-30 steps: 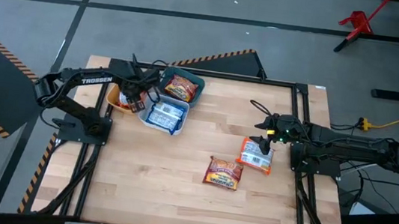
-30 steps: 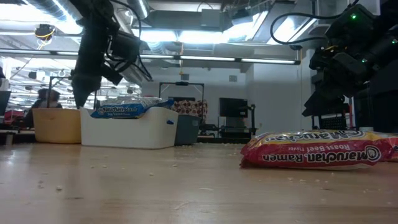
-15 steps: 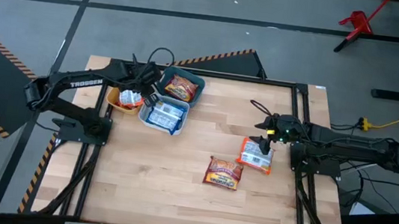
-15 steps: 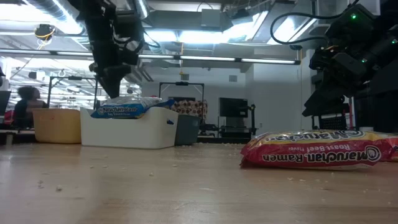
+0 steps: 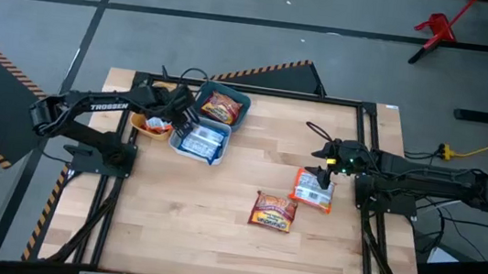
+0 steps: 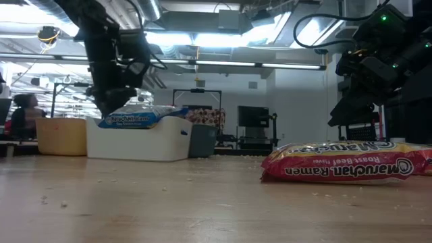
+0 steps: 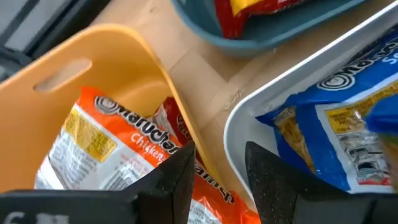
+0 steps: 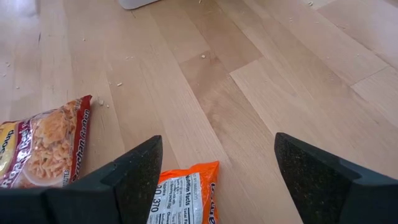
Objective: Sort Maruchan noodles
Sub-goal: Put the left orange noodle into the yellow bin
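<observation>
orange plastic first, out at ten o'clock on the table: the yellow bin (image 5: 141, 125) has an orange chicken packet (image 7: 112, 146) lying in it, and the left gripper (image 5: 176, 111) hangs above the gap between that bin and the white bin (image 5: 189, 152). its fingers (image 7: 177, 180) stand a little apart with nothing between them that i can see, so i take the drop as done. next to it, the white bin carries the blue packets (image 5: 202, 140), and the teal bin (image 5: 239, 118) at eleven o'clock holds a red packet (image 5: 221, 108).

moving toward the middle, a red roast beef packet (image 5: 274, 211) lies flat on the bare wood at about five o'clock from centre, its long axis running roughly nine to three in the high view. just beside it toward three o'clock sits an orange-silver packet (image 5: 313, 188), long axis also near nine to three, tilted slightly, label side down as the right wrist view shows.

over that one hovers the right gripper (image 5: 323, 169), claw spread wide and empty, one finger either side of the packet's end.

to do this step well, i'd say the right arm should come straight down across the short width of the orange-silver packet, pinch the crinkly edge without pushing it into the red one, and lift clear before carrying it toward ten o'clock. the left arm ought to rise out of the way first.
</observation>
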